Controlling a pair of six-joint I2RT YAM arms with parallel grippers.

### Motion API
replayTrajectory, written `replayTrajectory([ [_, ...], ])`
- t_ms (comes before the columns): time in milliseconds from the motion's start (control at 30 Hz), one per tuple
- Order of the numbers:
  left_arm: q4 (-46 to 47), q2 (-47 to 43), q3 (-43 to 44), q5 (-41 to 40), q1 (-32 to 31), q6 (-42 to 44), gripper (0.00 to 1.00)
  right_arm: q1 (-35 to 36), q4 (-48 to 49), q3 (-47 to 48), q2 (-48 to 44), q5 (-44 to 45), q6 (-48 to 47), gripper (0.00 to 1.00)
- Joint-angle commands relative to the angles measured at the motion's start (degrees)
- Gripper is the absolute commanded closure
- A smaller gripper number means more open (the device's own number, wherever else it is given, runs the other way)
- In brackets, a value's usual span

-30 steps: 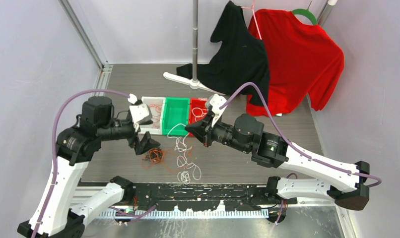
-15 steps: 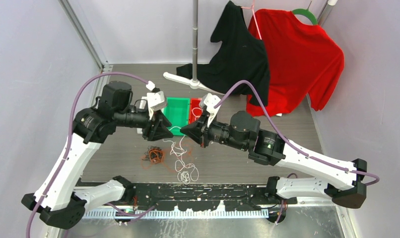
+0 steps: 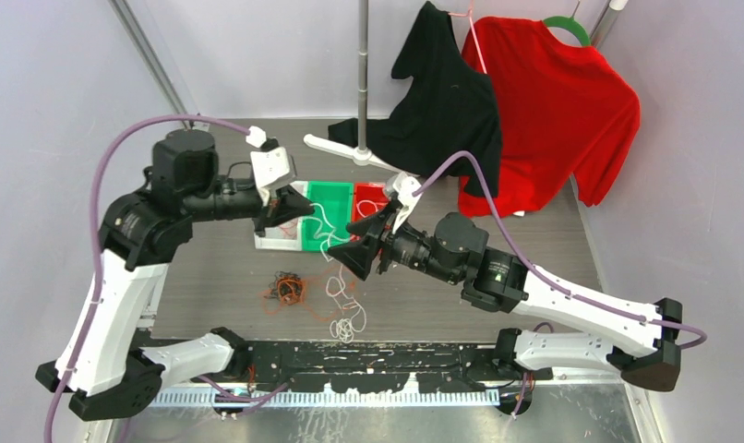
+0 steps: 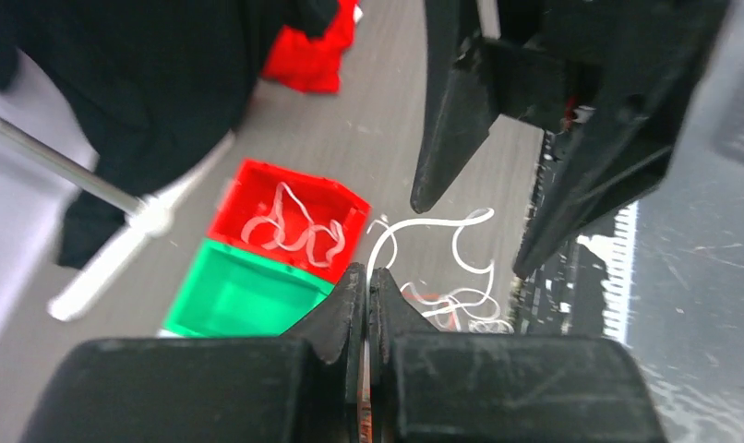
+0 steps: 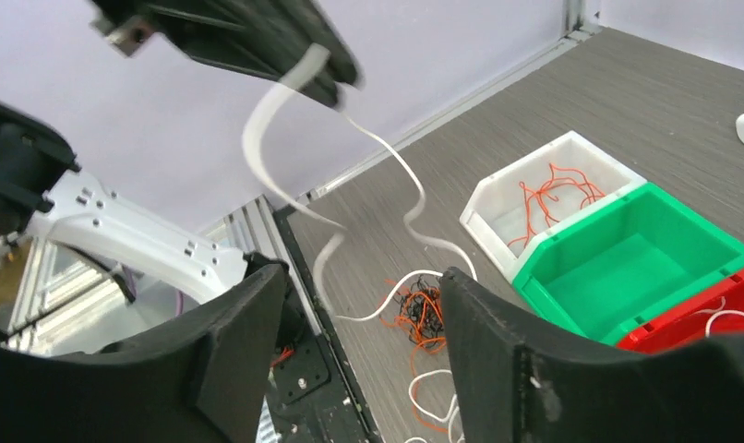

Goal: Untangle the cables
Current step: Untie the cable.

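Left gripper [image 4: 368, 281] just clamped on white cable [image 5: 250, 129], right gripper [image 5: 359, 277] below it has parted its jaws: handover made, left can draw it clear.

Left arm [image 3: 119, 277] raised with jaws pinched together; right arm [image 3: 571, 300] slightly lower, jaws parted.

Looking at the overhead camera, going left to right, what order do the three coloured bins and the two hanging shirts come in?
white bin → green bin → red bin → black shirt → red shirt
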Motion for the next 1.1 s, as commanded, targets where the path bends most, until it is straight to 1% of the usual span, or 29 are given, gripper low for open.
replayTrajectory([
  [0,0.24,-0.54,6.83,0.87,-0.68,6.81,1.0,-2.14,7.93,-1.62,-4.11,4.29,5.61,0.3],
  [133,1.09,-1.34,8.12,1.45,-1.06,9.96,1.0,-5.12,11.0,-4.63,-8.05,4.81,8.62,0.21],
  [200,3.02,-2.14,7.72,1.09,-1.1,10.19,1.0,-6.5,10.8,-5.41,-9.06,3.98,9.06,0.16],
  [267,5.62,-2.94,7.11,0.95,-1.16,9.58,1.0,-7.02,10.85,-5.59,-9.19,3.17,8.81,0.13],
  [400,8.57,-3.24,7.63,0.66,-1.18,8.15,1.0,-7.01,10.8,-3.5,-6.46,-2.79,7.47,0.08],
  [567,13.53,-4.23,7.44,-1.11,-1.23,7.33,1.0,-7.04,16.85,-2.85,-1.84,-13.58,8.7,0.08],
  [633,14.3,-4.2,7.98,-2.41,-1.2,7.33,1.0,-7.04,19.27,-2.92,-0.89,-15.81,9.68,0.08],
  [800,14.52,-4.15,8.5,-3.34,-1.23,7.57,1.0,-7.04,23.81,-2.09,1.86,-17.72,10.54,0.08],
  [967,17.1,-3.38,9.95,-3.82,-1.25,5.54,1.0,-6.95,26.06,0.57,7.8,-17.56,10.18,0.1],
  [1067,17.89,-2.26,12.23,-3.95,-1.25,4.11,1.0,-6.66,26.2,1.63,11.84,-17.58,9.08,0.13],
])
